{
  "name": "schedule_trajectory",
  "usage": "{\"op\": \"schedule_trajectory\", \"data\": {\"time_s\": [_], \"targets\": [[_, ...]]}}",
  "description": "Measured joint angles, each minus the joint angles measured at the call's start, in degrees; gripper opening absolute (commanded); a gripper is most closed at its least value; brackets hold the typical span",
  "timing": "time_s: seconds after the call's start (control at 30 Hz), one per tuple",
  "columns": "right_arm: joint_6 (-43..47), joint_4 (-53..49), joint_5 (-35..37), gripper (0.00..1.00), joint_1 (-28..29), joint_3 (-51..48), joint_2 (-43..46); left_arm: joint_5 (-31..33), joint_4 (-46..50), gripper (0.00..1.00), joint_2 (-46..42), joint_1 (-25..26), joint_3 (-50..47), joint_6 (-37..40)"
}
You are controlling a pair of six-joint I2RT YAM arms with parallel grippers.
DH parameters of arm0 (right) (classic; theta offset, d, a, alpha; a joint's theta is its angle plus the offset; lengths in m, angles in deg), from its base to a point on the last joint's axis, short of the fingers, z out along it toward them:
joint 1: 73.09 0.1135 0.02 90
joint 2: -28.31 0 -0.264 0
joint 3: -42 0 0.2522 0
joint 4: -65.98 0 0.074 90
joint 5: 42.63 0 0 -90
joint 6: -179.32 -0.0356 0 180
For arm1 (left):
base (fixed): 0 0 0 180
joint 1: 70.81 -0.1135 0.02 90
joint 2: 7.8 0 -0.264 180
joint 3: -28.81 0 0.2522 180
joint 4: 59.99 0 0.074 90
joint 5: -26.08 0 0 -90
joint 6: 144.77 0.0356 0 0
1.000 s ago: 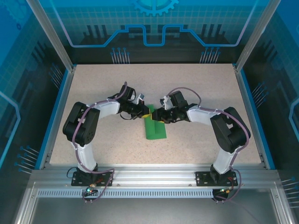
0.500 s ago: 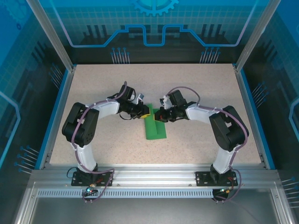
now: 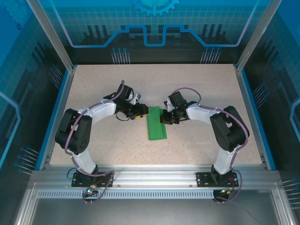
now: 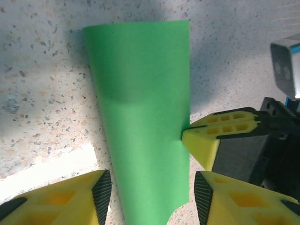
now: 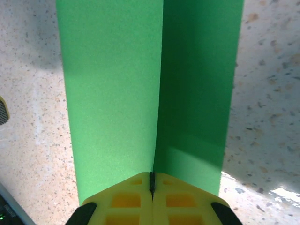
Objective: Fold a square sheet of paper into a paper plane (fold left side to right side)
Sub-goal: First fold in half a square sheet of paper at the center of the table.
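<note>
Speckled table (image 3: 197, 84) carries everything. The left arm (image 3: 89, 117) reaches in from its near-left base toward the middle. At its end the left gripper (image 4: 151, 193) stands open. Its two yellow fingers (image 4: 70, 199) are spread to either side of the paper's end, and a thin strip of bare tabletop shows between each black pad and the green edge, so it holds nothing.

Just right of it lies the sheet of paper (image 3: 156, 124), bright green and folded into a long narrow strip. It rests about midway between the left and right edges of the table, with its long side running from the far edge toward the near edge at a slight tilt. In the right wrist view a straight line runs down its length, with the half on one side brighter and the other in shade. I cannot tell whether that line is a raised crease or the edge of a top layer.

The right gripper (image 5: 151, 185) meets the strip's right-hand edge near its far end. Its yellow fingers are pressed together with only a dark seam between them — the paper's line runs straight into that seam, so the jaws are clamped on the sheet. In the left wrist view its tip slightly overlaps the green edge. The right arm (image 3: 225, 131) bends back from there to its base at the near-right.
</note>
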State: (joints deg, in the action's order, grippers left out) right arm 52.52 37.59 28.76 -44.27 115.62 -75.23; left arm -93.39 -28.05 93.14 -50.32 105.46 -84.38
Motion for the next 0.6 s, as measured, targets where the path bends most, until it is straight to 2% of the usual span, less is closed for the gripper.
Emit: {"op": "schedule_trajectory", "data": {"time_s": [0.33, 0.6], "targets": [[0.83, -1.66, 2.25, 0.04, -0.37, 0.00, -0.24, 0.20, 1.22, 0.55, 6.08, 2.73, 1.27, -0.44], [1.07, -2.49, 3.28, 0.06, -0.44, 0.00, -0.90, 0.70, 2.08, 0.49, 9.70, 4.46, 4.39, -0.46]]}}
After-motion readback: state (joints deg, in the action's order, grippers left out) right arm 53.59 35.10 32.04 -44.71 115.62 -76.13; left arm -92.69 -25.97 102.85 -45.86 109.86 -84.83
